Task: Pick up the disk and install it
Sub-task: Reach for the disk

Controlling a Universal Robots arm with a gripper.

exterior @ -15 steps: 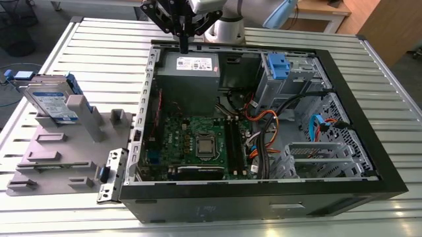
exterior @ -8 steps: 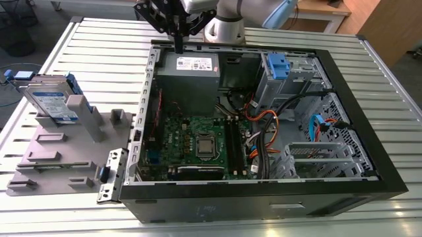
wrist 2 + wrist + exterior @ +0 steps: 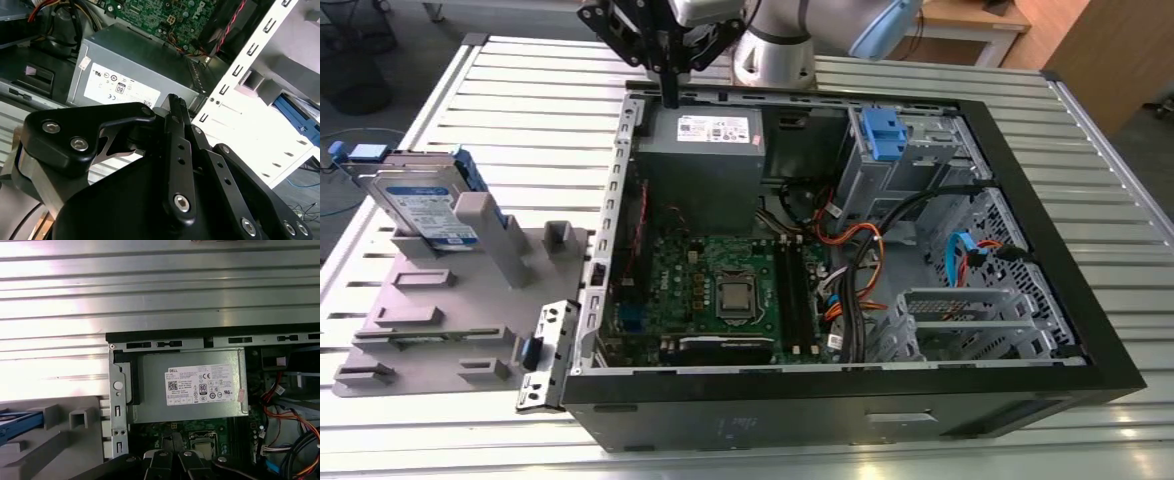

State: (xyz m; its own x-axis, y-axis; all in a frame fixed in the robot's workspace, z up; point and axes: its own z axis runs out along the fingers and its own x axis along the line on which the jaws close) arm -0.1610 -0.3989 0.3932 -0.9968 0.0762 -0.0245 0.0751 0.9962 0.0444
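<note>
The disk stands on edge in a grey holder on the surface, at the exterior view's left, beside the case. Upright like that, I judge, its faces are free for a pinch. The case lies on its side with the panel off, so its bays open upward. The hand hangs over the power supply, well apart from the disk, fingers together on nothing. The exterior view gives the disk whole. The second wrist view gives the closed fingertips above the supply's label, and the first wrist view catches a corner of the blue bracket.
</note>
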